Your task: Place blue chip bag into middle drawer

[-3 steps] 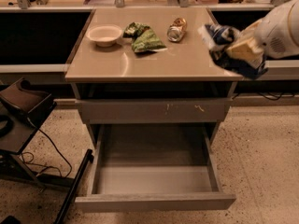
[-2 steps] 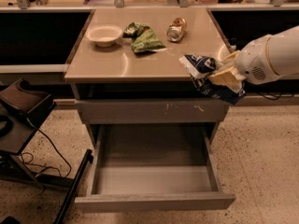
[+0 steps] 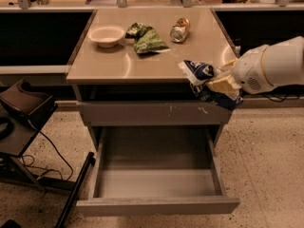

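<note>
My gripper comes in from the right on a white arm and is shut on the blue chip bag, a dark blue foil bag with white patches. It holds the bag in the air at the counter's front right corner, above the right side of the middle drawer. The drawer is pulled out below, wide and shallow, with a plain front panel and a smooth grey inside with nothing in it. Part of the bag is hidden behind the gripper.
On the counter stand a pale bowl, a green chip bag and a gold-and-silver can. A closed drawer front with pale scratch marks sits above the open drawer. A dark stand with cables is at the left.
My gripper has carried the blue chip bag leftward and down, from beside the counter's right edge to its front right corner above the open drawer.
</note>
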Available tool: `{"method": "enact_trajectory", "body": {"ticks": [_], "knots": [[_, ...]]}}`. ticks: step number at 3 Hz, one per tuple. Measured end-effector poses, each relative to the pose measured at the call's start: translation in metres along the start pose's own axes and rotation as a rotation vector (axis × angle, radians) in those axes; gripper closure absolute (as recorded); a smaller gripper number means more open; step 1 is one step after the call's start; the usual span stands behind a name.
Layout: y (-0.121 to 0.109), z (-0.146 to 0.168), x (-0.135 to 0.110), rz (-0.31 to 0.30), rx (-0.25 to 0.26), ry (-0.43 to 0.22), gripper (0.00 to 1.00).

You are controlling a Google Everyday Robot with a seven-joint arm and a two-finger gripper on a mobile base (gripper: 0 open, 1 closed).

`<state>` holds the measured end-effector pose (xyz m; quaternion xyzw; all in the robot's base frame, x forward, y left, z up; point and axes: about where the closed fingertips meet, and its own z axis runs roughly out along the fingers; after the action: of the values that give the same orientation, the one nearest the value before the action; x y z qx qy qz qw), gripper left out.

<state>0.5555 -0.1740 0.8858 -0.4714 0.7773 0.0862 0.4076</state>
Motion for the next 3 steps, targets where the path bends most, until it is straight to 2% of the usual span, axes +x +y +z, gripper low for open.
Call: {"method": "enact_trajectory", "body": {"ticks": [1, 2, 3], "knots": [[0.034, 0.063, 0.028, -0.041, -0.006, -0.003, 1.00], [0.059, 0.129, 0.054, -0.043, -0.021, -0.041, 1.00], [0.070, 0.177, 0.073, -0.035, -0.060, -0.059, 1.00]]}}
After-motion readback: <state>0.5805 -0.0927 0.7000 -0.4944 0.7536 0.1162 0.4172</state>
